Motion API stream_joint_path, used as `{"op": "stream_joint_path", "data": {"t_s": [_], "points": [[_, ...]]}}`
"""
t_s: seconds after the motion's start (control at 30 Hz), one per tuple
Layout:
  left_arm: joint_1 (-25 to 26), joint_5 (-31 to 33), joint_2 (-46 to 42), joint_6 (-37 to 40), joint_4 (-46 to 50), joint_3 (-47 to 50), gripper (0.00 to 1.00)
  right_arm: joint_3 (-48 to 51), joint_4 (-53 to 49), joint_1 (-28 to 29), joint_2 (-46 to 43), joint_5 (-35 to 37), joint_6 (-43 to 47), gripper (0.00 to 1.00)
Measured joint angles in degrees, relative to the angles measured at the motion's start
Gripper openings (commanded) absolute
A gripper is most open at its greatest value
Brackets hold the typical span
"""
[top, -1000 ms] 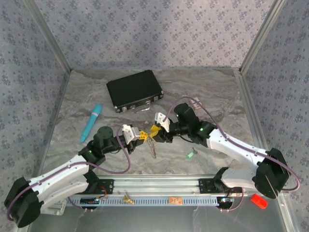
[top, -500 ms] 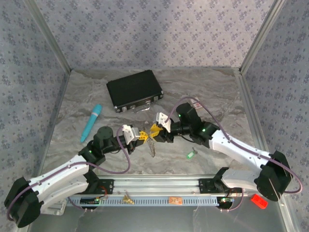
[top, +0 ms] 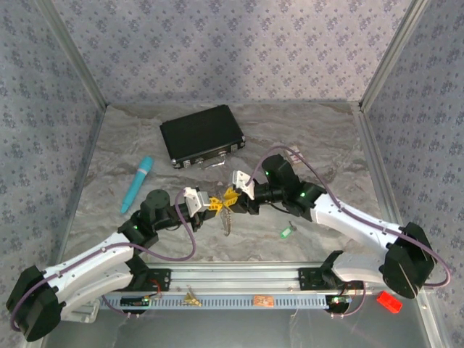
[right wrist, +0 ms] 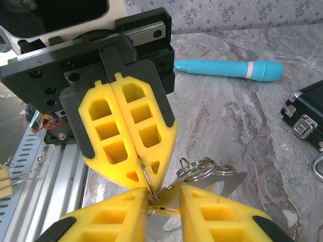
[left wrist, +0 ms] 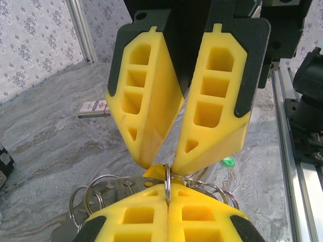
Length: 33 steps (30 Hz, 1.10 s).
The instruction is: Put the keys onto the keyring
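Marbled tbl [top: 312, 138], thin metal keyring [left wrist: 167, 176]

- From overhead I get soft, even, bright light on the desk [top: 312, 138], and the shadows under the arms [top: 94, 261] are faint and short.
- No harsh glare. The black case [top: 201, 135] shows only a dull sheen.
- On my left wrist feed the fingers [left wrist: 146, 111] of the right tool [left wrist: 162, 167] look crisp and vivid, while the wall [left wrist: 30, 40] behind is soft.
- On my right wrist feed the rail [right wrist: 50, 166] leans and stretches toward the left edge.
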State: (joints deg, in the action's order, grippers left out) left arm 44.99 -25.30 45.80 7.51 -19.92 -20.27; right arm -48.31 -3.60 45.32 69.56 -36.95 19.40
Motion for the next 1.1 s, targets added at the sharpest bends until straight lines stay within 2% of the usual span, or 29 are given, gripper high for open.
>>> {"op": "stream_joint_path", "data": {"t_s": [0.17,0.43,0.57,0.7,0.83,1.1], "points": [[0.0,0.0,0.0,0.0,0.0,0.0,0.00,-0.8,-0.1,0.3,0.8,-0.4,0.8,0.17],[-0.3,0.0,0.0,0.0,0.1,0.2,0.00,-2.0,-1.4,0.7,2.1,-1.0,1.7,0.12],[-0.5,0.0,0.0,0.0,0.5,0.7,0.00,-3.1,-3.5,0.9,3.3,-1.1,3.5,0.00],[-0.5,0.2,0.1,0.0,0.8,1.0,0.00,-4.8,-6.7,1.0,4.5,-1.2,4.9,0.00],[-0.4,0.7,0.0,0.0,0.9,1.0,0.10,-6.8,-10.2,1.1,4.9,-0.5,6.7,0.00],[-0.2,2.0,-0.8,0.7,5.1,1.0,0.15,-10.0,-17.3,2.2,5.7,2.5,9.2,0.00]]}}
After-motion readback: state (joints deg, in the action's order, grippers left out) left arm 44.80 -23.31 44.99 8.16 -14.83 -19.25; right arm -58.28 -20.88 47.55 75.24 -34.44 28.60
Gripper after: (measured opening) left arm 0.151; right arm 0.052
